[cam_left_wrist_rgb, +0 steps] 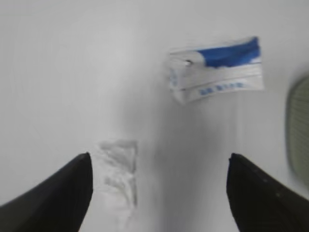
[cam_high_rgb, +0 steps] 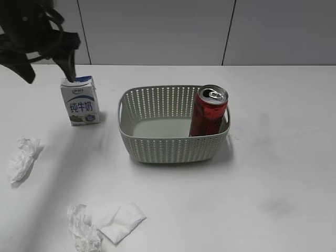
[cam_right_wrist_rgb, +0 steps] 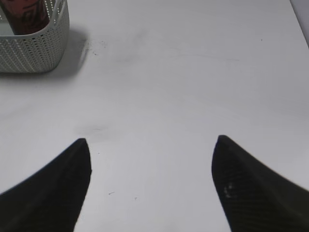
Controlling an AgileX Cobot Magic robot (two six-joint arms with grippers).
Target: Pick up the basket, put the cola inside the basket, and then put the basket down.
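Standing upright inside the pale green basket (cam_high_rgb: 173, 142), the red cola can (cam_high_rgb: 208, 111) leans close against the basket's right-hand wall, its silver top and pull tab rising above the rim. The basket rests flat on the white counter (cam_high_rgb: 273, 178), about midway between the left and right edges and nearer the far edge than the near one.

Toward the far left corner, a white-and-blue milk carton (cam_high_rgb: 80, 101) stands upright, apart from the basket. The left gripper (cam_high_rgb: 50, 44) hangs in the air above and just left of the carton; in the left wrist view its two dark fingers (cam_left_wrist_rgb: 58, 193) are spread wide with nothing between them, and they look down on the carton (cam_left_wrist_rgb: 217, 75), a crumpled tissue (cam_left_wrist_rgb: 118, 166) and a sliver of the basket's rim (cam_left_wrist_rgb: 298, 125).

The right gripper (cam_right_wrist_rgb: 152, 188) is likewise wide open and empty, hovering over bare counter toward the right edge, with the basket's corner (cam_right_wrist_rgb: 34, 48) and the lower part of the can (cam_right_wrist_rgb: 26, 14) at the upper left of its view.

Three crumpled tissues lie on the counter: one by the left edge (cam_high_rgb: 22, 158) and two close together near the near left corner (cam_high_rgb: 84, 228) (cam_high_rgb: 122, 222).
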